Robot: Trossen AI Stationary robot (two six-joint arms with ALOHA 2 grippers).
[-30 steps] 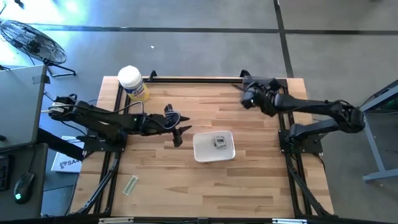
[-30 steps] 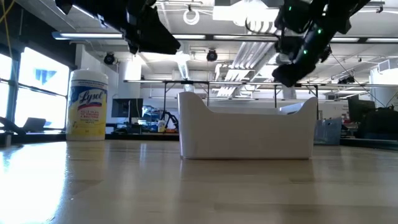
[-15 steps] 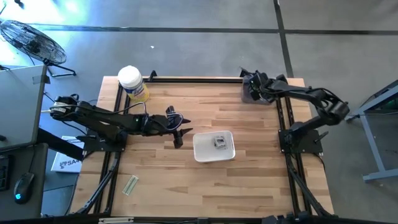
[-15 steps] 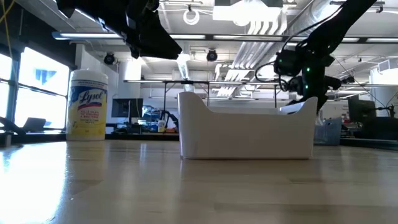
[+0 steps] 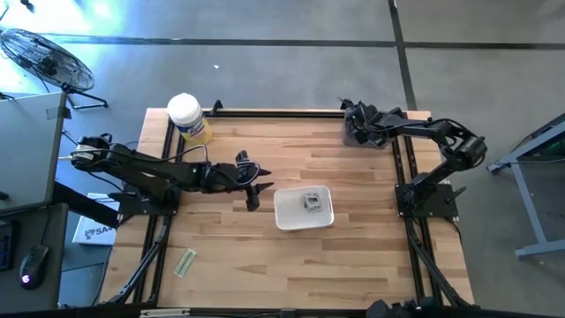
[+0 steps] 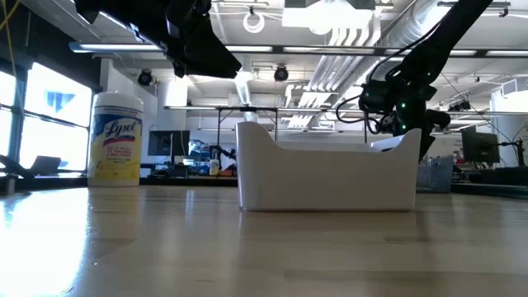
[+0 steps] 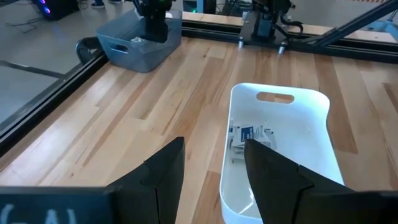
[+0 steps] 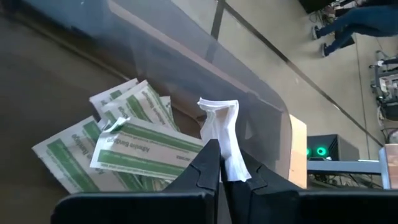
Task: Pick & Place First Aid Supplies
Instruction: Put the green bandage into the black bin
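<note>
A grey bin [image 5: 360, 132] stands at the table's far right corner. In it lie several flat first aid supplies with green print [image 8: 118, 149]. My right gripper [image 8: 221, 163] reaches down into the bin, shut, with a narrow white strip [image 8: 219, 121] rising at its fingertips. A white tray [image 5: 305, 208] sits mid-table and holds white packets with blue print [image 7: 249, 137]. My left gripper [image 7: 214, 180] hangs open above the wood just left of the tray, with nothing between its fingers. My right gripper meets the lower end [image 8: 231, 163] of the white strip at its shut fingertips, slanting down into the bin from the near side. The strip stands up beyond the tips. Whether it is pinched between the fingers or only stands against them, I cannot tell.
A yellow canister with a white lid [image 5: 188, 118] stands at the far left corner. One pale strip packet [image 5: 184, 262] lies near the front left edge. Black frame rails [image 5: 282, 112] run along the table's far side and both flanks. Bare wood lies in front of the tray.
My right gripper has swung toward the table's far right corner, sunk into the grey bin and tipped further downward, staying shut.
</note>
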